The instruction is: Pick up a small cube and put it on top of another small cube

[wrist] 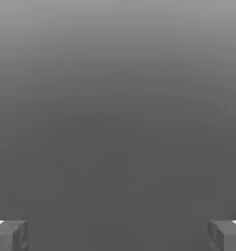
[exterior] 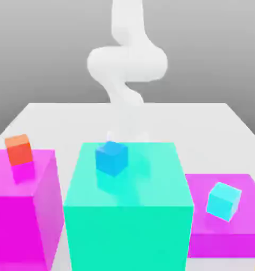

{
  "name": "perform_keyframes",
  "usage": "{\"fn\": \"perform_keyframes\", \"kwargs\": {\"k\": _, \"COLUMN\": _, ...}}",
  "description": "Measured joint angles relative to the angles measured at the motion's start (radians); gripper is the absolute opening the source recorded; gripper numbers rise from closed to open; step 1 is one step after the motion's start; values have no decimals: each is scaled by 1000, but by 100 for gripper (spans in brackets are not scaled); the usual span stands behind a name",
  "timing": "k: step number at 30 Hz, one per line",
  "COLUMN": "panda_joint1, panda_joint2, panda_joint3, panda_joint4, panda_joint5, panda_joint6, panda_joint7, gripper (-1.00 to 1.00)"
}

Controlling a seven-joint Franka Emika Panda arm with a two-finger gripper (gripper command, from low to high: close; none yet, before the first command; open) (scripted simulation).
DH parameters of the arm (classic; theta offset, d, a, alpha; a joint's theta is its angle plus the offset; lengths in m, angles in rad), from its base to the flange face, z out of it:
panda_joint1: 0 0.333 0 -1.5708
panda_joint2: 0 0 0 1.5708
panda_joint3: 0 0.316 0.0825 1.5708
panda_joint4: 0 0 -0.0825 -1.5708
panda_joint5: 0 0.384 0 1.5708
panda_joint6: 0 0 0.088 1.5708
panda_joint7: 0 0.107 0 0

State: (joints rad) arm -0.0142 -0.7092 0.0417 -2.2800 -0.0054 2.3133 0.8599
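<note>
Two magenta blocks [exterior: 24, 211], one teal block [exterior: 128, 211], three small cubes, orange-red [exterior: 19, 149], blue [exterior: 111, 157], cyan [exterior: 223, 200]; hand view: gripper [wrist: 118, 235] fingers apart

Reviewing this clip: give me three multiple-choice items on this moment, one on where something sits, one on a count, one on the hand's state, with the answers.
1. Where does the small blue cube sit?
A. On top of the teal block
B. On the table surface
C. On a magenta block

2. How many big magenta blocks show in the exterior view?
A. One
B. Two
C. Three

3. How does the hand stand?
A. Shut on a cube
B. Shut on nothing
C. Open, with nothing between its fingers

Answers:
1 A: the blue cube rests on the teal block's top face.
2 B: one magenta block carries the small orange-red cube, the other magenta block carries the small cyan cube.
3 C: the hand view shows one finger far apart from the other, the gap bare.
</note>
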Motion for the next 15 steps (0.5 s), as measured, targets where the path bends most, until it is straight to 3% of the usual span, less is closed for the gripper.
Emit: {"fn": "perform_keyframes", "kwargs": {"k": 15, "panda_joint1": -45, "panda_joint2": 546, "panda_joint3": 247, "panda_joint4": 120, "panda_joint5": -132, "panda_joint6": 81, "panda_joint7": 433, "gripper": 0}}
